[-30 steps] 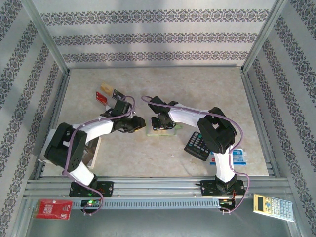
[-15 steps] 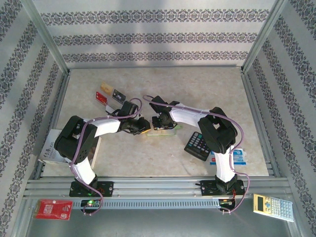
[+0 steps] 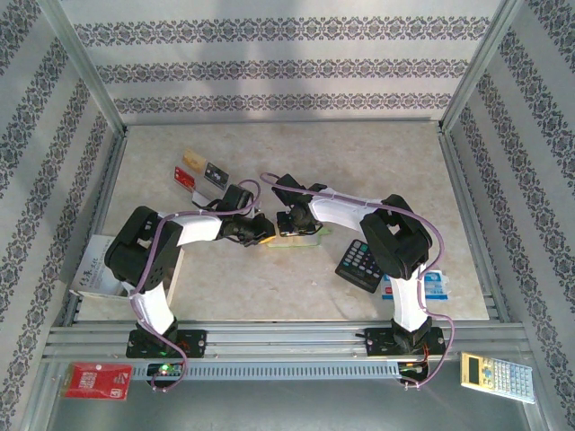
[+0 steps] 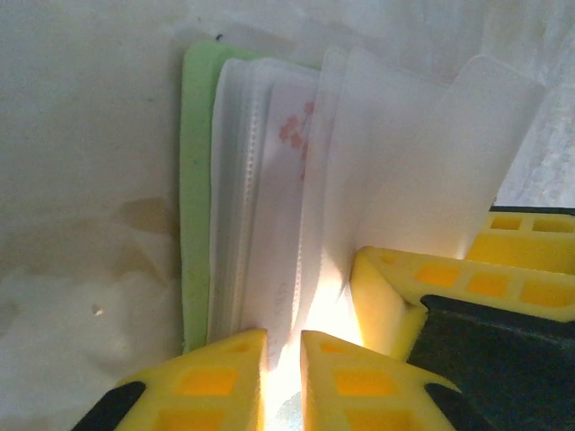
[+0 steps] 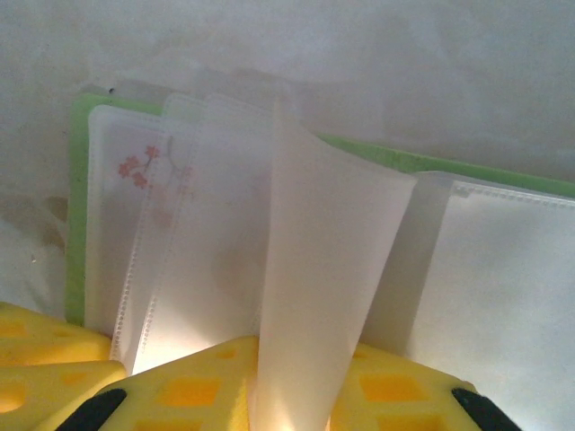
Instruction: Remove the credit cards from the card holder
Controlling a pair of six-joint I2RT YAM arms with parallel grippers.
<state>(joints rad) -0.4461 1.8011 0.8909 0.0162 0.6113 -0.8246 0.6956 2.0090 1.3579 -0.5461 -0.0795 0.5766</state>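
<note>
Movement on the left: the left gripper (image 4: 284,352) has swung in and now sits against the left edge of the small lime-green folding card holder (image 3: 302,239), centre of the overhead view. Its ribbed yellow fingers (image 4: 216,373) have drawn in to a slit around the edges of the frosted, stitched plastic leaves (image 4: 260,206). Whether it has actually bitten, I cannot tell. The right gripper (image 5: 269,382) hasn't budged, clamped on one limp translucent leaf of the holder that curls up between its pads. Two-handed work, by my reading: one to pin, one to peel. Three thin, stiff rectangles lie out already in the upper left of the overhead view: tan card (image 3: 191,160), red card (image 3: 184,177), black card (image 3: 214,172). Something pale with pink blossoms (image 5: 139,166) shows through a sleeve. Card or lining, I can't say.
</note>
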